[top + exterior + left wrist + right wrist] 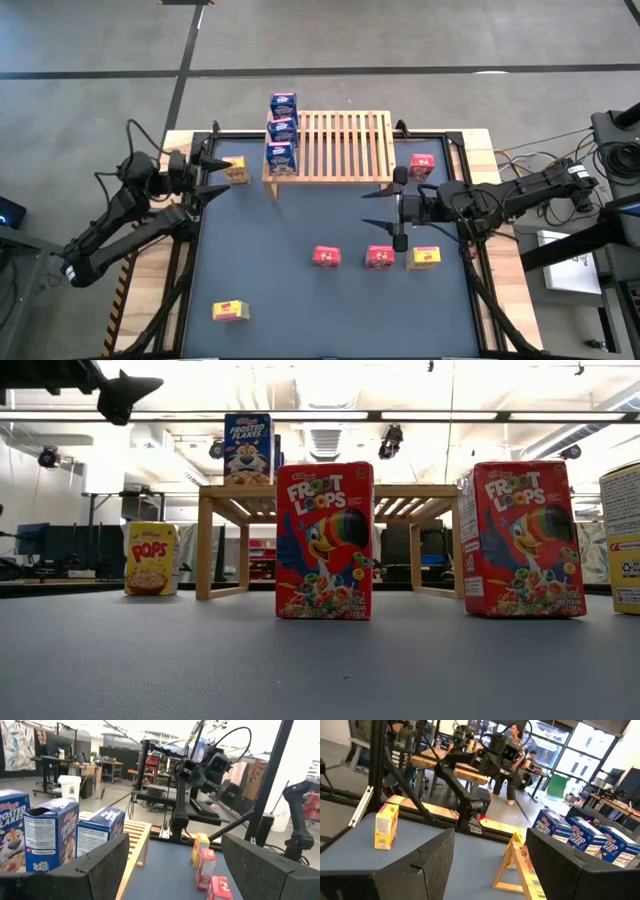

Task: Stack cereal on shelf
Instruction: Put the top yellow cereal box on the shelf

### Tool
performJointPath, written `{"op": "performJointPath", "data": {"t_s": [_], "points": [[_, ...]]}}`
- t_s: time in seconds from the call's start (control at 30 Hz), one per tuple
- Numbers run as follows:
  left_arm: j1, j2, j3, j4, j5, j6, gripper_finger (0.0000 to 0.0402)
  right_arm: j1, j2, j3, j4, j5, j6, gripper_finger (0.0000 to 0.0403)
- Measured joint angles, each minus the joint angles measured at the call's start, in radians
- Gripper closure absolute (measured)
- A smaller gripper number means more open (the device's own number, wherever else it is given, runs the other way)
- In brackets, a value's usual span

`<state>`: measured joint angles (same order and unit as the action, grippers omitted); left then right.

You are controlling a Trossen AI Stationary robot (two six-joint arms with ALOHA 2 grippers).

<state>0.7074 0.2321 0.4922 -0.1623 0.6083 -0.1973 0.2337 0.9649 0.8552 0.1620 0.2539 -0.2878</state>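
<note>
Cereal boxes [282, 131] stand untouched; both left end effector [214, 167] and right end effector [380, 210] gape, empty.

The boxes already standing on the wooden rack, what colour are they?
Blue: the three boxes on the rack show best in the high view.

Three blue boxes [282, 130] on shelf [340, 145]
</note>
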Motion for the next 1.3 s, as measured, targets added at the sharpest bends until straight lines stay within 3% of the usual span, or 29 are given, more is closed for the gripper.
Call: {"op": "performJointPath", "data": {"t_s": [0.27, 0.43, 0.57, 0.67, 0.73, 0.8, 0.93, 1.07, 1.3], "points": [[0.0, -0.12, -0.146, 0.005, 0.0, -0.061, 0.0102, -0.001, 0.0, 0.096, -0.14, 0.0, 0.058, 0.0165], [0.0, -0.175, -0.125, -0.014, -0.023, -0.087, 0.0102, 0.0, 0.0, 0.094, -0.21, -0.006, 0.129, 0.0165], [0.0, -0.179, -0.046, -0.132, -0.108, -0.071, 0.0102, 0.004, 0.006, 0.043, -0.18, -0.05, 0.155, 0.0165], [0.0, -0.161, 0.007, -0.318, -0.27, -0.047, 0.0102, 0.009, 0.014, -0.007, -0.112, -0.053, 0.159, 0.0165], [0.0, -0.132, 0.04, -0.447, -0.414, -0.045, 0.0102, 0.009, 0.018, -0.032, -0.071, -0.052, 0.159, 0.0165], [-0.002, -0.103, 0.046, -0.454, -0.494, -0.063, 0.0102, 0.008, 0.019, -0.045, -0.057, -0.052, 0.16, 0.0165], [-0.003, -0.005, 0.069, -0.407, -0.573, -0.071, 0.0102, 0.008, 0.017, -0.047, -0.047, -0.052, 0.173, 0.0165], [-0.003, 0.124, 0.104, -0.39, -0.612, 0.026, 0.0102, 0.011, 0.016, -0.044, -0.044, -0.052, 0.184, 0.0165], [-0.002, 0.349, 0.287, -0.694, -0.719, 0.184, 0.0102, 0.011, 0.015, -0.044, -0.044, -0.052, 0.184, 0.0165]]}}
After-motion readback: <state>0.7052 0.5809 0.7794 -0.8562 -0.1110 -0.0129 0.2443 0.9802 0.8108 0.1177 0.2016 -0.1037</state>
